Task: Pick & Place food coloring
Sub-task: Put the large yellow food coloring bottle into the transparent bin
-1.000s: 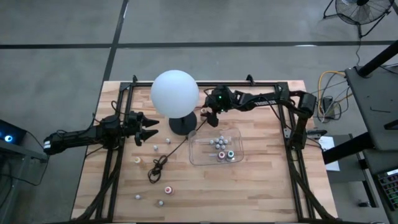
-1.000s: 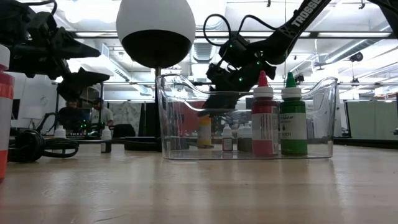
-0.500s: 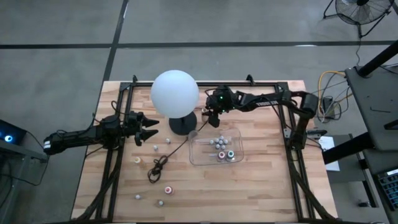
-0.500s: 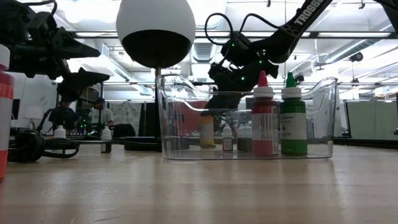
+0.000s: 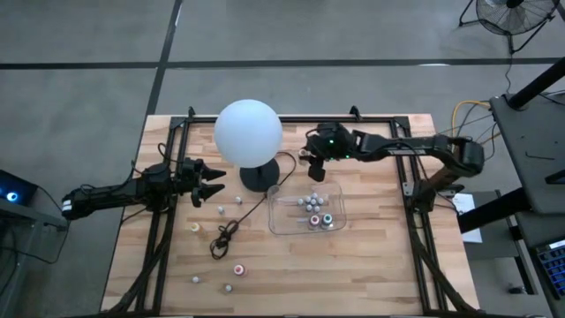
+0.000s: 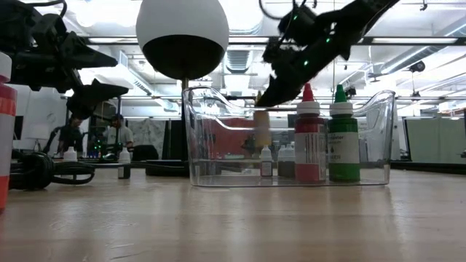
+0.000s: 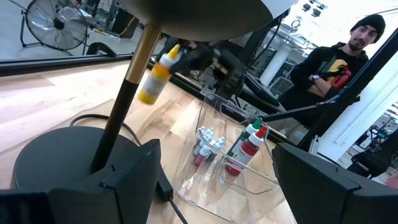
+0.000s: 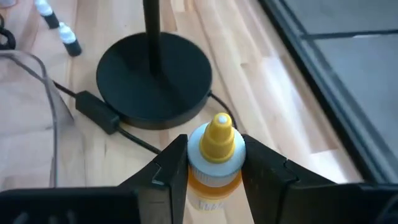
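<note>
Lifted since a moment ago, the right hand (image 8: 214,163) grips a yellow-capped bottle (image 8: 214,155) above the table behind the clear tray (image 5: 281,221), beside the lamp base (image 8: 154,78). Left hand (image 5: 212,184) waits, fingers spread wide, over the tabletop (image 5: 353,265).

High view: overhead, straight down, far enough to take in the whole wooden worktop (image 5: 291,265) and both arms. Low view: at worktop height, level, close to the clear tray (image 6: 287,138), room behind. Left wrist view: looks across the worktop past the globe lamp's base (image 7: 74,168) toward the tray (image 7: 224,168), with a person (image 7: 336,62) beyond. Right wrist view: close, angled down over the yellow-capped bottle (image 8: 216,152) onto the lamp base (image 8: 155,81). All four share the lamp and the tray.
</note>
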